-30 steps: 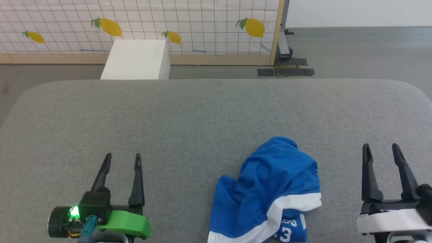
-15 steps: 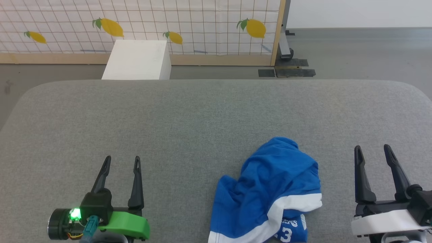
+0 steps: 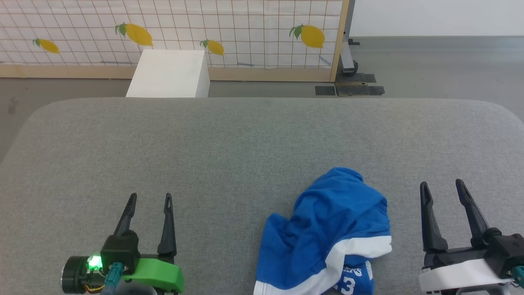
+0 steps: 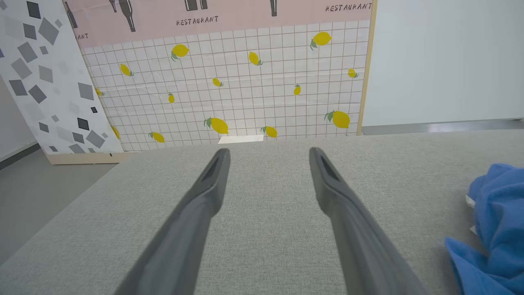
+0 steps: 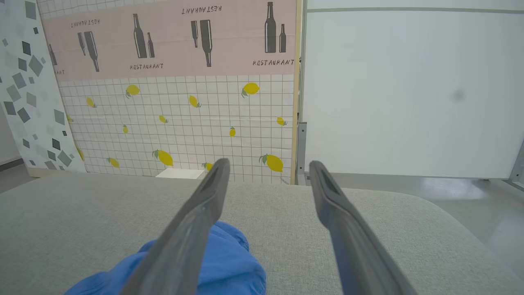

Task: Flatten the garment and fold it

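Both claws, the dark two-fingered left gripper and right gripper, stand spread wide and empty (each clear of the cloth). The crumpled royal-blue, white-trimmed soft garment lies between them on the grey fabric-covered table, nearer the right.

The garment runs off the head view's bottom edge, its white lettering partly folded under.

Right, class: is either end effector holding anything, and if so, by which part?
Nothing is held. The left end effector and right end effector both stand open, apart from the crumpled garment on the grey surface.
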